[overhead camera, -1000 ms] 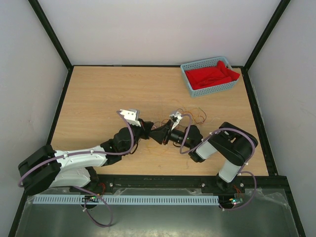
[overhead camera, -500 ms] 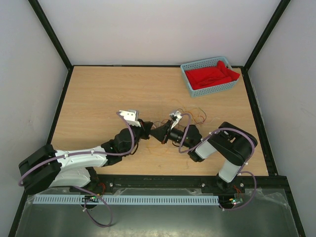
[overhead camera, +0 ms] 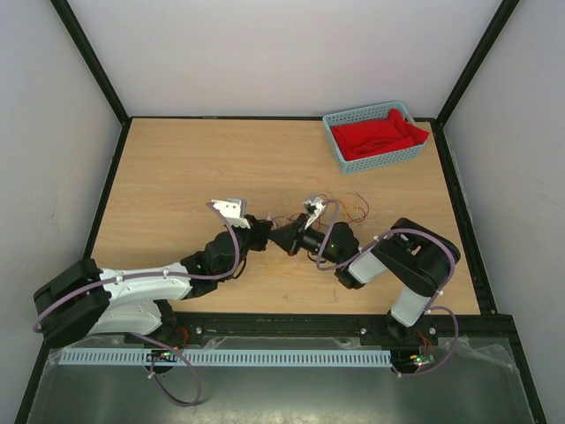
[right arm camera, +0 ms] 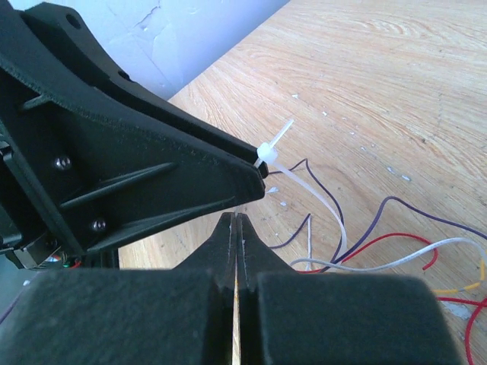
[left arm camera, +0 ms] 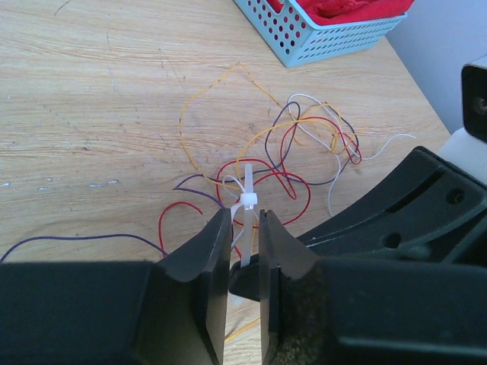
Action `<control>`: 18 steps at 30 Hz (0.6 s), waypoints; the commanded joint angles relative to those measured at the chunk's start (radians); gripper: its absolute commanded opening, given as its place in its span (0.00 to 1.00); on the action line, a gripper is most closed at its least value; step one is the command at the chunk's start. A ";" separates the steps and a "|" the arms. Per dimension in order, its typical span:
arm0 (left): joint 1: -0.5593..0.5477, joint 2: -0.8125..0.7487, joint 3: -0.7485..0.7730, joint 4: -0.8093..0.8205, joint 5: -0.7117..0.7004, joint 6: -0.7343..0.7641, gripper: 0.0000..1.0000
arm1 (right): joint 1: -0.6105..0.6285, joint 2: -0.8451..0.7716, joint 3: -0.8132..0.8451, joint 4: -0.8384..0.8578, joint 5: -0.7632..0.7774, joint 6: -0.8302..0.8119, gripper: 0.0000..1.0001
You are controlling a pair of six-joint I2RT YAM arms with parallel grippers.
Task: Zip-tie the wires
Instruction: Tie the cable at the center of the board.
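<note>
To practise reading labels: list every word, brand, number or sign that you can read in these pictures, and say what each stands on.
None: no text can be read in any view.
The basket, table, zip tie, wires, left gripper and right gripper show no print.

left gripper (left arm camera: pixel 245 219): jaws eased slightly apart around white plastic zip tie (left arm camera: pixel 247 199) | right gripper (right arm camera: pixel 237 219): jaws closed together, shifted slightly left
</note>
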 commanded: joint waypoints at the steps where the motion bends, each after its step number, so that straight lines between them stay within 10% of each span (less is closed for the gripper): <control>1: -0.007 -0.007 -0.014 0.012 -0.015 -0.009 0.25 | 0.002 0.011 0.029 0.036 0.018 0.023 0.00; 12: -0.007 -0.099 -0.062 0.009 0.000 0.013 0.56 | 0.001 0.030 0.023 0.053 0.023 0.026 0.00; 18: 0.129 -0.270 -0.036 -0.141 0.254 0.024 0.69 | -0.004 0.034 0.005 0.087 -0.009 0.020 0.00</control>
